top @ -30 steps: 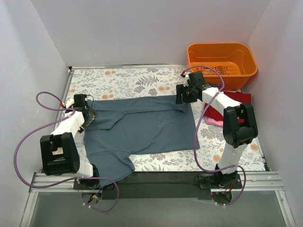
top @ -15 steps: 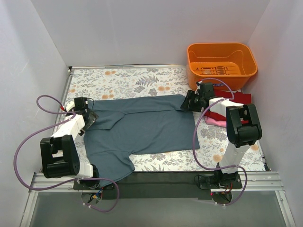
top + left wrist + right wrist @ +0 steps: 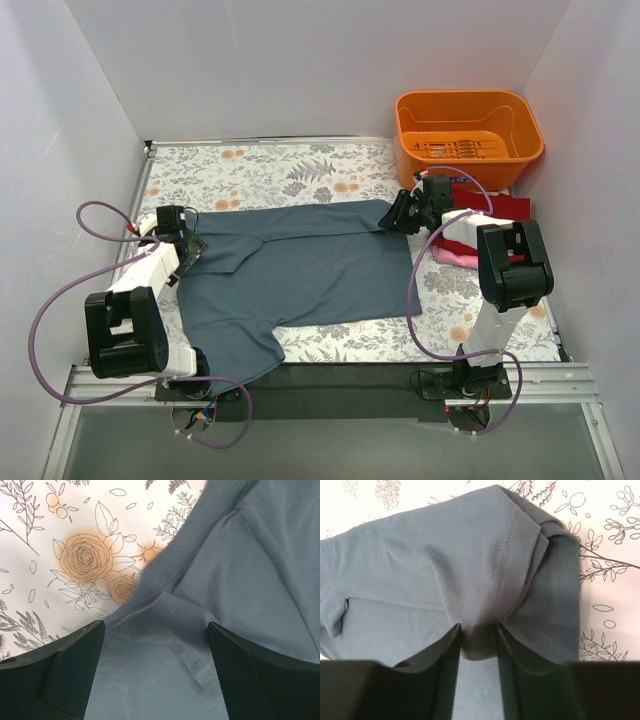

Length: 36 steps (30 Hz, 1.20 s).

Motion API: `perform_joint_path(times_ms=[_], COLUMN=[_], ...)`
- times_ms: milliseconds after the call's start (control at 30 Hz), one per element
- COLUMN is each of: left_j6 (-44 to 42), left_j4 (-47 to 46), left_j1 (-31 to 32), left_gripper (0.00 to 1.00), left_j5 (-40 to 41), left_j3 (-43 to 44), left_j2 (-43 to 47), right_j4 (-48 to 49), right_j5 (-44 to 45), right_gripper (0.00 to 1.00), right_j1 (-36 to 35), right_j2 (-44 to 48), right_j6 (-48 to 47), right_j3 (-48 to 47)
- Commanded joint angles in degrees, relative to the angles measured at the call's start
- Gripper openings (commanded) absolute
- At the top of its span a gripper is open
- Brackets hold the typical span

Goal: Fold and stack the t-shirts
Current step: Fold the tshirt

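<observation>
The slate blue-grey t-shirt [image 3: 300,265] lies spread on the flowered table, partly folded along its far edge. My left gripper [image 3: 190,245] is open and low over the shirt's left edge. In the left wrist view [image 3: 157,680] the fingers [image 3: 65,670] straddle a raised seam of the cloth [image 3: 240,570]. My right gripper [image 3: 397,218] is closing on a pinch of the shirt's far right corner. The right wrist view [image 3: 479,640] shows cloth [image 3: 430,565] bunched between the jaws. A dark red shirt [image 3: 500,207] and a pink shirt [image 3: 452,256] lie folded under the right arm.
An orange plastic basket [image 3: 470,125] stands at the back right, just behind the red shirt. White walls close in the table on the left, back and right. Purple cables loop beside both arms. Bare flowered tabletop [image 3: 260,170] lies behind the shirt.
My right gripper has moved down and is closing on the blue-grey shirt's corner. My left gripper has shifted only slightly.
</observation>
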<state>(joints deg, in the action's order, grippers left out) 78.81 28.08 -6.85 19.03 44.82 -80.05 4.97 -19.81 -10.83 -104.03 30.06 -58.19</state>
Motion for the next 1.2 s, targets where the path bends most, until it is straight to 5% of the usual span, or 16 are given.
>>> perform_joint_path(times_ms=[0, 133, 300, 800, 1167], left_j6=[-0.3, 0.4, 1.8, 0.0, 0.4], left_j4=[-0.7, 0.5, 4.2, 1.9, 0.1], left_j1=[0.2, 0.2, 0.2, 0.3, 0.3], left_gripper=[0.77, 0.77, 0.74, 0.68, 0.62], left_j5=[1.2, 1.9, 4.2, -6.1, -3.9], left_j3=[0.0, 0.8, 2.6, 9.3, 22.0], left_j2=[2.6, 3.1, 2.6, -4.9, -15.5], right_j4=[2.5, 2.1, -3.5, -6.8, -6.9], right_j5=[-1.1, 0.4, 0.8, 7.0, 4.6], right_gripper=[0.33, 0.13, 0.01, 0.01, 0.01], right_j1=[0.5, 1.2, 2.1, 3.9, 4.8], right_j2=[1.3, 2.3, 2.9, -0.4, -1.8], right_j6=[0.1, -2.1, -6.8, -13.0, -15.7], right_j3=[-0.8, -0.8, -3.5, -9.9, -11.5])
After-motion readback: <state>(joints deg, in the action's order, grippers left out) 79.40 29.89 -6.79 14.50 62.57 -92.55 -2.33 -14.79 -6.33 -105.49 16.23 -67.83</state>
